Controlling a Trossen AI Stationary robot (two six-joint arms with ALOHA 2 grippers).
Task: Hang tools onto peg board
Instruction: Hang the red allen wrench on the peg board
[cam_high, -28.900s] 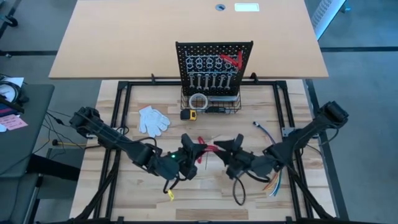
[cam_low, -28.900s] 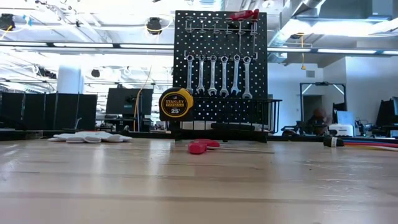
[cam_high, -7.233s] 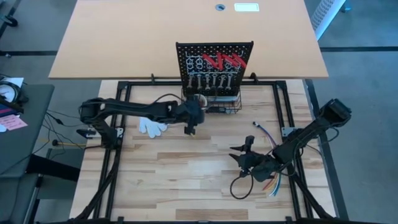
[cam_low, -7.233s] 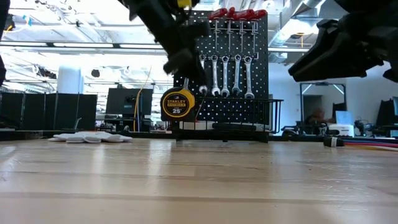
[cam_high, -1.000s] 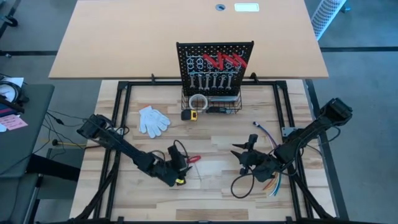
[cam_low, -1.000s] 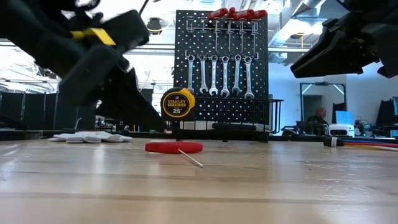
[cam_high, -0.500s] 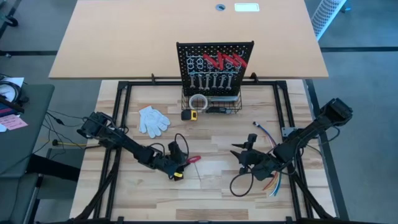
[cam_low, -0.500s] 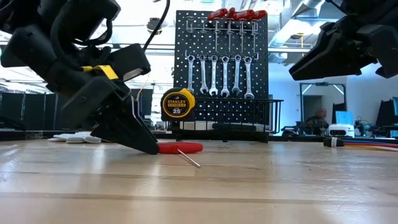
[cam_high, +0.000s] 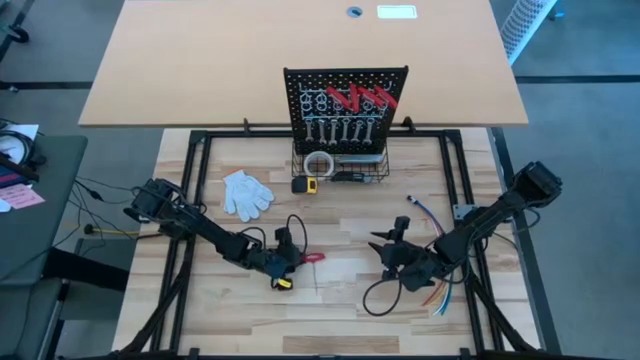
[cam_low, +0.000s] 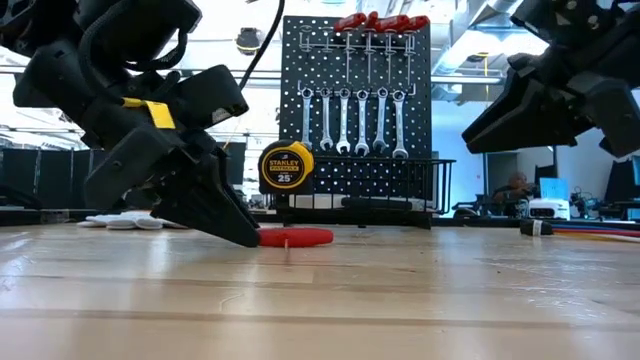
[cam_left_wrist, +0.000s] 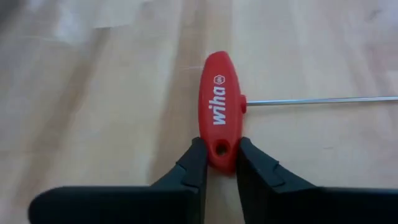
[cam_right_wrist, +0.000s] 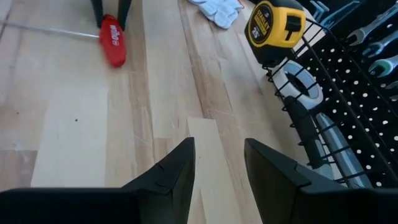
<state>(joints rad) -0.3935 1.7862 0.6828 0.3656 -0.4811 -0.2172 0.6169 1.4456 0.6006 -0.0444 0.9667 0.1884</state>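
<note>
Down on the bench (cam_high: 330, 300), my left claw (cam_left_wrist: 220, 163) is pinched on one end of the red T-handle tool (cam_left_wrist: 217, 118), which lies flat with its thin shaft (cam_left_wrist: 317, 100) sticking sideways. That end grip worries me: lifted, the tool could pivot or slip free, though I can't judge how firm the pinch is. My right claw (cam_right_wrist: 219, 163) hangs parted and empty. Farther off, the peg board (cam_high: 345, 105) holds wrenches (cam_low: 350, 120).
</note>
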